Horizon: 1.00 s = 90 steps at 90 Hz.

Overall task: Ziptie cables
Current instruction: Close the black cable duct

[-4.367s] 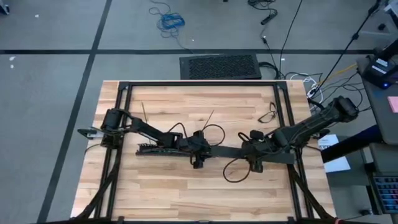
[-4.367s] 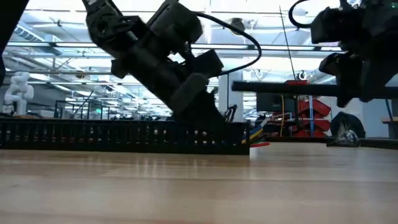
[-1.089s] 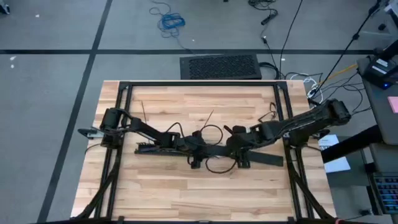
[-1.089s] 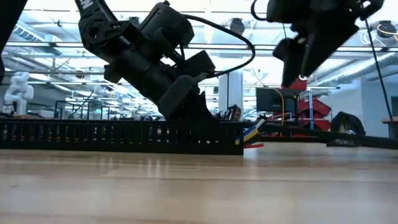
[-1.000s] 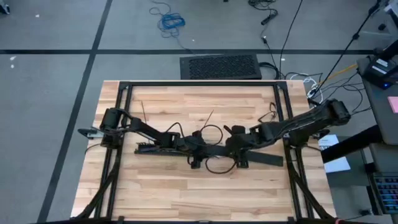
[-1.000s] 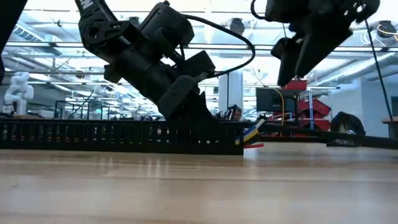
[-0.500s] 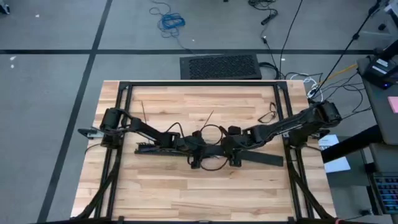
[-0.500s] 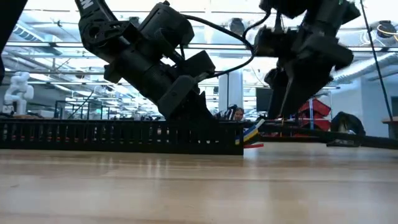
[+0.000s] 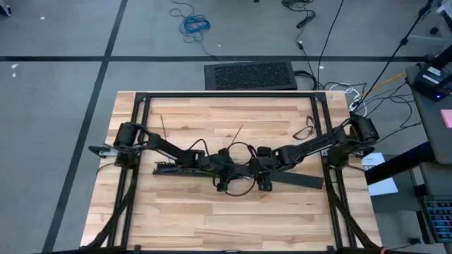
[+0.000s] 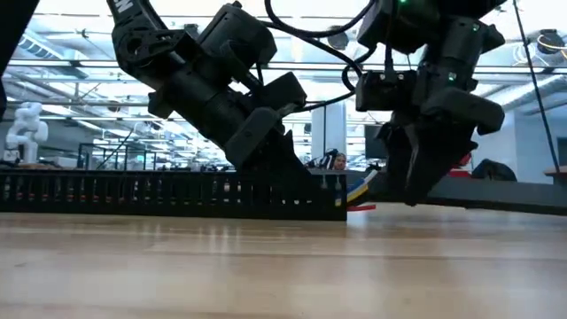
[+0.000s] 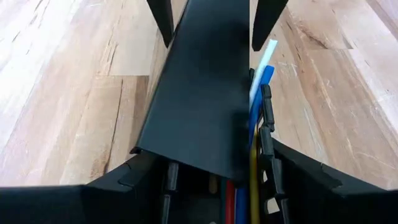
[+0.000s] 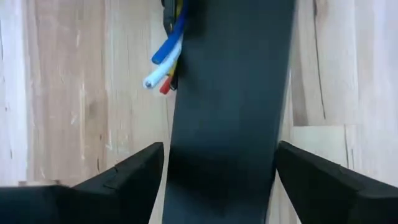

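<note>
A: Two pincers meet at the black slotted bar (image 9: 212,169) mid-surface. The left pincer (image 10: 292,177) grips the bar; the right pincer (image 12: 217,168) hangs open astride its flat cover (image 12: 230,93).

B: And the cables (image 12: 163,65)?

A: Their ends poke from the bar's end. Closing there could pinch them or knock the cover askew.

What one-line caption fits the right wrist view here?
Right gripper, fingers spread, straddles a flat black cover strip on the wooden table; blue, white and red wire ends poke out beside it.
</note>
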Available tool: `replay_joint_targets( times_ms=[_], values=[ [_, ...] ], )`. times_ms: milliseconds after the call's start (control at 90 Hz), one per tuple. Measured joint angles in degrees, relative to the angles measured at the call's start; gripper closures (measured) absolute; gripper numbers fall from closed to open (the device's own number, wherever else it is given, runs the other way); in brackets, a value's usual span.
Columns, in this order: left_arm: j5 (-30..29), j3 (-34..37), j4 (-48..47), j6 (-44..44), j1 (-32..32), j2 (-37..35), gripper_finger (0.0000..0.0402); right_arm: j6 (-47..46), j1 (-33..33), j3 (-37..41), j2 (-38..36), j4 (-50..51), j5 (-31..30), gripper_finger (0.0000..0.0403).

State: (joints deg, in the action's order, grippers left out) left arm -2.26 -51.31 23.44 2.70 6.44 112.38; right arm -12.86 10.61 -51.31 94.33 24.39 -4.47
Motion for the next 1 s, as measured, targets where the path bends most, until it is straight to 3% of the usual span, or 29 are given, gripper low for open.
replay_joint_targets(
  times_ms=[133, 300, 589, 1000],
  values=[
    [0.0, 0.0, 0.0, 0.0, 0.0, 0.0, 0.0159, -1.3, 0.8, 0.0, -0.1, 1.1, -0.6, 0.0105],
    [0.0, 0.0, 0.0, 0.0, 0.0, 0.0, 0.0159, -2.8, 3.0, -1.1, -0.1, 5.5, -6.9, 0.0105],
    [0.0, 0.0, 0.0, 0.1, 0.0, 0.0, 0.0159, -4.5, 7.3, -1.4, 0.4, 4.4, -13.1, 0.0106],
    [0.0, 0.0, 0.0, 1.1, 0.0, 0.0, 0.0159, -4.3, 7.0, -1.4, 0.5, 4.1, -15.2, 0.0114]
  ],
)
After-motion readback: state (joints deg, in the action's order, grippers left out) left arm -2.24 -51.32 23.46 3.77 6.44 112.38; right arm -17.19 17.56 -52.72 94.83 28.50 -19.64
